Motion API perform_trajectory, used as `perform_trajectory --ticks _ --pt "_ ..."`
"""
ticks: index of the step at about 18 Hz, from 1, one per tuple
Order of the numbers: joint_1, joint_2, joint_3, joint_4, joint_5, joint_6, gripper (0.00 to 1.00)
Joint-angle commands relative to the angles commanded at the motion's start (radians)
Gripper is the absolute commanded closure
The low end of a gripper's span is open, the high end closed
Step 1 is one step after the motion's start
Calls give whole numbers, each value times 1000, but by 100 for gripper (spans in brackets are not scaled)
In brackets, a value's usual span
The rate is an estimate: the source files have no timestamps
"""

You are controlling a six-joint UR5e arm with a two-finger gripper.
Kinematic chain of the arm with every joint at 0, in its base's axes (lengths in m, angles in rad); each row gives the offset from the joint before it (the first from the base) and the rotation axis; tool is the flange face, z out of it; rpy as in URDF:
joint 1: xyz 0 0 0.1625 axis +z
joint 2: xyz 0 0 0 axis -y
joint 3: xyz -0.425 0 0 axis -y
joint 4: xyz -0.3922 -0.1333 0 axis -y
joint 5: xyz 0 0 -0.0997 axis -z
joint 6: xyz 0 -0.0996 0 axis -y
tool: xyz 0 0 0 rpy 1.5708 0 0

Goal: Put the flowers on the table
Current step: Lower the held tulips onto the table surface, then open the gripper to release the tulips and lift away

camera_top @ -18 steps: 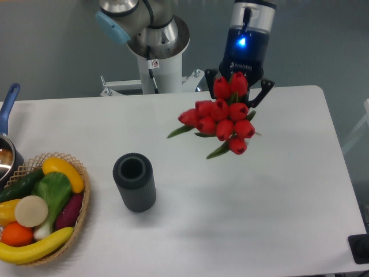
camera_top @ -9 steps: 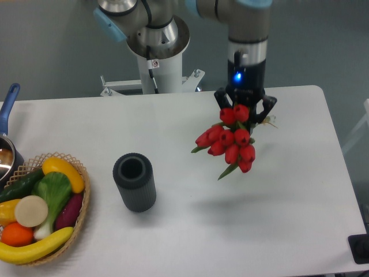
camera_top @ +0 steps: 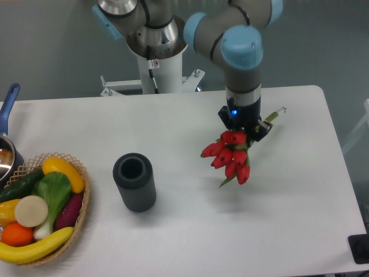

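Jaws clamped on the flowers (camera_top: 230, 157).

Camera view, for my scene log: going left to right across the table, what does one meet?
Pot with blue handle → wicker basket of fruit and vegetables → dark cylinder → flowers, held in the gripper.

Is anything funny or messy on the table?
Nothing is spilled or broken. The only odd thing is the flowers: the gripper holds them tilted, buds pointing toward the front, stems sticking out behind. The dark cylinder stands upright, and the basket looks tidy.
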Motion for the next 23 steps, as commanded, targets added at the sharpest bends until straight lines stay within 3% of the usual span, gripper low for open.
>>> perform_trajectory --ticks 8,12,16,17,18,19,23 --pt "-2 -94 31 11 -5 0 62" --pt "-2 -126 37 11 -5 0 56" --pt "-2 -131 49 11 -6 2 39" --pt "-2 -132 51 11 -6 0 29" --pt "-2 -132 54 11 -8 -2 7" --pt "-2 -132 61 12 -11 -12 0" --pt "2 -102 69 54 -99 -96 0"
